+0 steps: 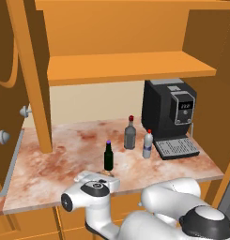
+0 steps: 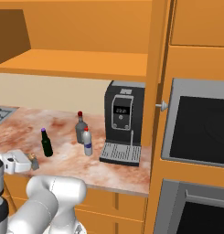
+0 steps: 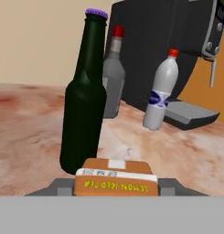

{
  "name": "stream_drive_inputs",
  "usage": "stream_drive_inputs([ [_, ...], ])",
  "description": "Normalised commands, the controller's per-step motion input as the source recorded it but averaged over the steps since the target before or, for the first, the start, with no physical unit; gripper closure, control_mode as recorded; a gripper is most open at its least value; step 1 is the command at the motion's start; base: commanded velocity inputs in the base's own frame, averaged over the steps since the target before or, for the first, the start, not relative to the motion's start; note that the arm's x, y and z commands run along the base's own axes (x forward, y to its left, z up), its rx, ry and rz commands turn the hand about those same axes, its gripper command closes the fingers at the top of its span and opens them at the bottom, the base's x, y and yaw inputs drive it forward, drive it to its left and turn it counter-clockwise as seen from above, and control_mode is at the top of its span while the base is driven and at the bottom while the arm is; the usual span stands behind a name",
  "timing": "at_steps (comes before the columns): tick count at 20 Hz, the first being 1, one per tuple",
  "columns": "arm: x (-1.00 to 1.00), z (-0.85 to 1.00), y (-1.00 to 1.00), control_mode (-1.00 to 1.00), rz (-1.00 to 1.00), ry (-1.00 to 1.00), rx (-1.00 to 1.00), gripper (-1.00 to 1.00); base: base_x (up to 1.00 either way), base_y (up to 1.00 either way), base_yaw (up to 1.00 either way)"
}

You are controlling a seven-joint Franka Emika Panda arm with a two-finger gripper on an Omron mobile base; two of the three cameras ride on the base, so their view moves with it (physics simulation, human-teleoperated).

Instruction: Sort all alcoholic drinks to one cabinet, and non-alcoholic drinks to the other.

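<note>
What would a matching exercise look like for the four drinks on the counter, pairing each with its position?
Things:
1. beer bottle
2. grey bottle
3. white plastic bottle
4. carton

Places:
A. between the gripper's fingertips, at the counter's front
B. upright just behind the carton
C. beside the coffee machine's drip tray
D. farthest back, left of the white bottle in the left base view

Pairs: 1-B, 2-D, 3-C, 4-A

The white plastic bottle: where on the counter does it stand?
The white plastic bottle stands upright at the coffee machine's drip tray, just right of the grey bottle.
</note>
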Motion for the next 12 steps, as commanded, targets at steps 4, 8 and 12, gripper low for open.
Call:
stream_drive_inputs([
  [4, 0.0, 0.0, -0.04, -1.0, 0.01, 0.0, 0.0, 1.0, 0.0, 0.0, 0.0],
  [8, -0.07, 0.16, -0.11, -1.0, 0.04, 0.0, 0.0, 1.0, 0.0, 0.0, 0.0],
  [12, -0.24, 0.57, -0.13, -1.0, 0.08, 0.0, 0.0, 1.0, 0.0, 0.0, 0.0],
])
